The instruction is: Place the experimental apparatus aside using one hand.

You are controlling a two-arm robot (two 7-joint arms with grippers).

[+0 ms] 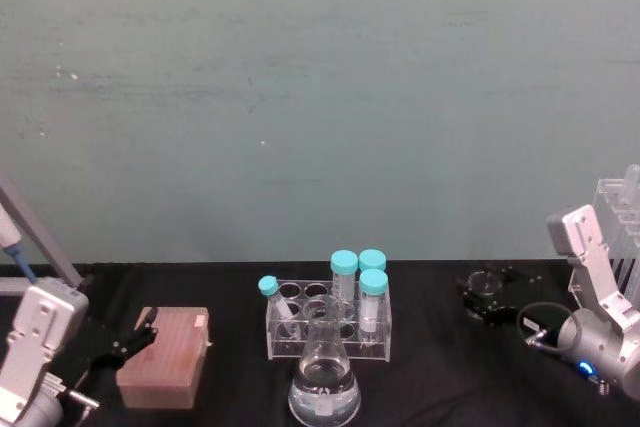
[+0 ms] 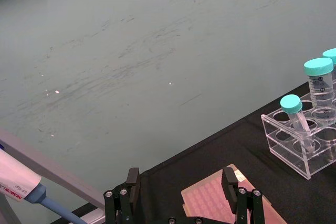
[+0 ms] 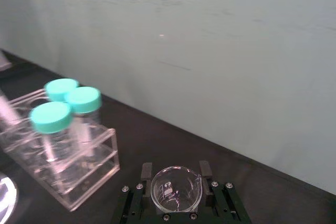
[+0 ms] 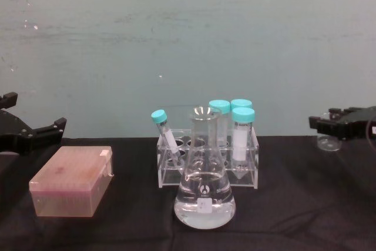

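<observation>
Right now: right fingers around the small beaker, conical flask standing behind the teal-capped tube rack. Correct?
One thing is off. The conical flask stands in front of the teal-capped tube rack, on the robot's side of it, not behind; the chest view shows this plainly. The rest holds: the right gripper has its fingers around the small beaker.
</observation>
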